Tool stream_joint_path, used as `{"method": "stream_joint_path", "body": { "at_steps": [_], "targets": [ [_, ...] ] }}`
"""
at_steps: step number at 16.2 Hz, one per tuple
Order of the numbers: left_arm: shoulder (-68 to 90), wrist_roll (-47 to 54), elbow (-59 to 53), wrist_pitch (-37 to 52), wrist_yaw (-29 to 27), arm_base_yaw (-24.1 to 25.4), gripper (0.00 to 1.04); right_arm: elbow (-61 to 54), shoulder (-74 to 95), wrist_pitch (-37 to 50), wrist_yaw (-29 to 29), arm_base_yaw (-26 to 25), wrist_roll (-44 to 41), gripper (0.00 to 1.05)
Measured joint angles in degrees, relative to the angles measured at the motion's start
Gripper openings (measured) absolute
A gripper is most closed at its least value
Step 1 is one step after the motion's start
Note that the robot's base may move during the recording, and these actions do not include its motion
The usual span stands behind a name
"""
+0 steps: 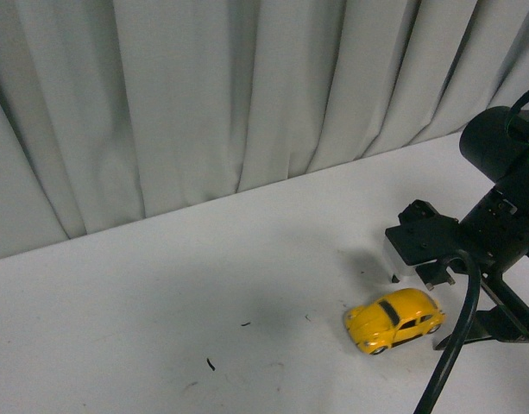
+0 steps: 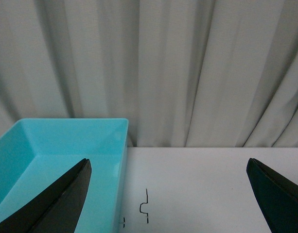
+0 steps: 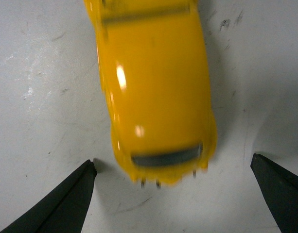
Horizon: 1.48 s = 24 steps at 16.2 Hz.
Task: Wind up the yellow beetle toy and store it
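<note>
Over on the robot's right side of the white table, the yellow beetle toy sits on its wheels, roof up, out in the open; the right arm leans in just beside it, black housing with a green light showing, a dark cable looping down in front. From the right wrist camera the picture is a touch blurred, but the toy fills the middle; one rounded end with a dark window strip points toward the camera, and the right gripper hangs over that end. Its jaws are spread wide; one black fingertip on one side, the other out at the far edge, bare table showing between each tip and the yellow body; nothing is pinched, nothing touches. A few small dark specks dot the table nearer the middle.

Now the left wrist camera; the left gripper is also spread, two black tips far apart with nothing between them but table, the pale pleated curtain and one side of a turquoise bin. The turquoise bin stands against the curtain, beside one fingertip, open side up; how much lies inside it cannot be told from here. A thin black squiggle marks the table just beside the bin's wall.
</note>
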<state>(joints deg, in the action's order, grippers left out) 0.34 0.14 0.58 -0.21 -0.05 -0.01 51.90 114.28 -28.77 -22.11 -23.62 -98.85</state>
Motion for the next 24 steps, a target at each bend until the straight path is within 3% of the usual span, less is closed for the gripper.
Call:
{"method": "stream_joint_path", "body": {
  "at_steps": [16, 24],
  "targets": [
    [0.00, 0.00, 0.00, 0.00, 0.02, 0.00, 0.98, -0.09, -1.49, -0.09, 0.13, 2.80, -0.04, 0.98],
    [0.00, 0.00, 0.00, 0.00, 0.02, 0.00, 0.98, 10.99, -22.40, -6.49, -4.55, 8.33, -0.74, 0.98]
  ]
}}
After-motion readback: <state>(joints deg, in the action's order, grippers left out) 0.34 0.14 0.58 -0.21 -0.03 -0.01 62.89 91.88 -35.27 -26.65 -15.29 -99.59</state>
